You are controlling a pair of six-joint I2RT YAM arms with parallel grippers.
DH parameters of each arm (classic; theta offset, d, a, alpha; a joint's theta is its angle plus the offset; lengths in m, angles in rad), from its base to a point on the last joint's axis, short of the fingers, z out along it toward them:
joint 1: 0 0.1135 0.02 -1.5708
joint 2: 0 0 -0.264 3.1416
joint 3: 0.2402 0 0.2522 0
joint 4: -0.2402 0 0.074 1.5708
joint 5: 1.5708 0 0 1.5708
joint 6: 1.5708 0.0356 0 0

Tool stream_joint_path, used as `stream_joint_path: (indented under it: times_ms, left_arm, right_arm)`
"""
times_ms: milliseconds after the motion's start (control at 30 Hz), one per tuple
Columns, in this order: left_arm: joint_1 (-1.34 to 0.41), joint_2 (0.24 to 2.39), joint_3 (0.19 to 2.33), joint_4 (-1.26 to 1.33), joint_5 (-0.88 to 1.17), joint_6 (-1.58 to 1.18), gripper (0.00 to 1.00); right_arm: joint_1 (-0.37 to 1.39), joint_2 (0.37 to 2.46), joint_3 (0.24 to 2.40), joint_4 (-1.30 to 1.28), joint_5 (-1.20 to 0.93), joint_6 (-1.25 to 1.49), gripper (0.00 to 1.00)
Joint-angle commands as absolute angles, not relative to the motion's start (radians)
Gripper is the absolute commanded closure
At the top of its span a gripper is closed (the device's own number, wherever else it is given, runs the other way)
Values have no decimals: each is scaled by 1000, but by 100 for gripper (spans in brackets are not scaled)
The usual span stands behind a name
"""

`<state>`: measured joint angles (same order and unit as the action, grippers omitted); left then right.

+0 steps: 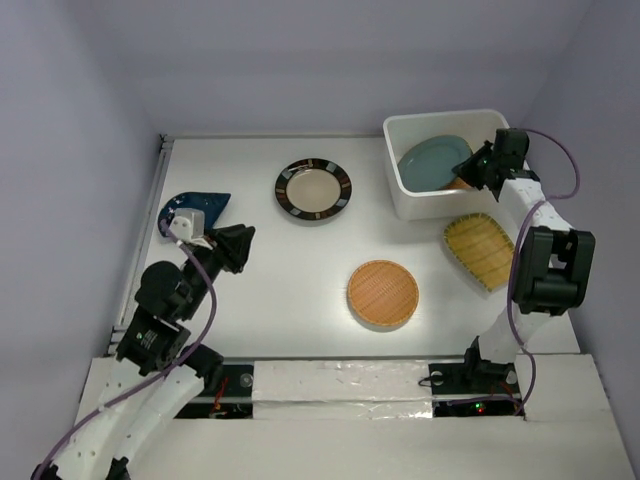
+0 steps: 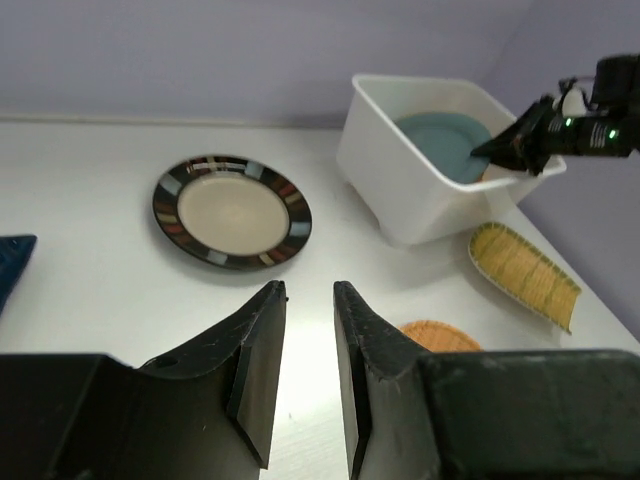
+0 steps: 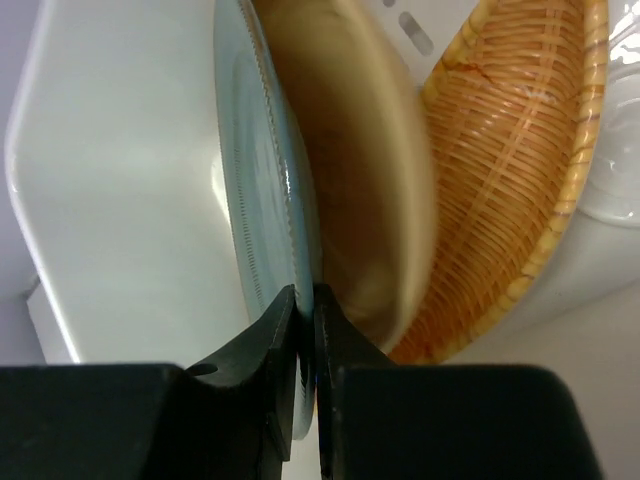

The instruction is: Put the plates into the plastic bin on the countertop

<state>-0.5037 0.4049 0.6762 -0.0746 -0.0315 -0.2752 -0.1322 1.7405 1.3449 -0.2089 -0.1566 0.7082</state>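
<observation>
Right now the right fingers (image 3: 283, 325) are pinched shut on the rim of the grey-teal plate (image 3: 255, 170). The plate stands almost on edge inside the plastic bin (image 3: 110, 180), with its rim running down between the 2 tips. On one side of those fingers is the bin's white inner wall. On the other side a pale yellow plate (image 3: 370, 180) leans close against the grey-teal one, and past it a woven bamboo dish (image 3: 500, 170) also sits in the bin. Seen from above, these fingers reach in over the bin's right wall. The left fingers (image 2: 262, 345) hang above the worktop (image 2: 100, 270) with a narrow gap between them and nothing in it. Ahead of them and a little to their left, the brown-rimmed plate (image 2: 232, 210) lies flat on the worktop, well apart from the tips. A corner of the dark blue plate (image 2: 12, 265) shows far off to their left. Close by on their right, the round bamboo plate (image 2: 440, 335) peeks out past the right-hand finger. Further ahead on that side, the boat-shaped bamboo plate (image 2: 525, 275) lies on the worktop just beside the bin.
</observation>
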Motion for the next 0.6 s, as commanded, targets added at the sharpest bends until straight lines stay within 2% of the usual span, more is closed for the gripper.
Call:
stream_joint_path:
  times_ms: [0,67,100,133,167,233,467,567]
  left_arm:
    - [-509,498,712,-63,40,-301,77]
    - [-509,583,727,-80,78,-307,77]
    - [-509,609,733,-95,93,-313,78]
    - [-509,659,739,-97,109,-316,80]
    - [-509,681,742,-98,139,-322,80]
    - [-509,722,744,-97,164,-345,80]
    - [-580,805,663,-8,184,-494,79]
    - [-688,891,627,66,125,-547,77]
  right_arm:
    - [-141,1720,1417,-144,-117,678,81]
    - [-141,1701,1407,-153,-89,661,61]
    - [-141,1694,1404,-161,-72,655,45]
    - [-141,1686,1405,-170,-36,641,39]
    - [-141,1665,1399,-179,-16,635,28]
    - [-141,1640,1391,-187,55,617,19]
    - [-141,1421,1269,-88,81,624,17]
    - [-130,1281,1165,-14,51,641,26]
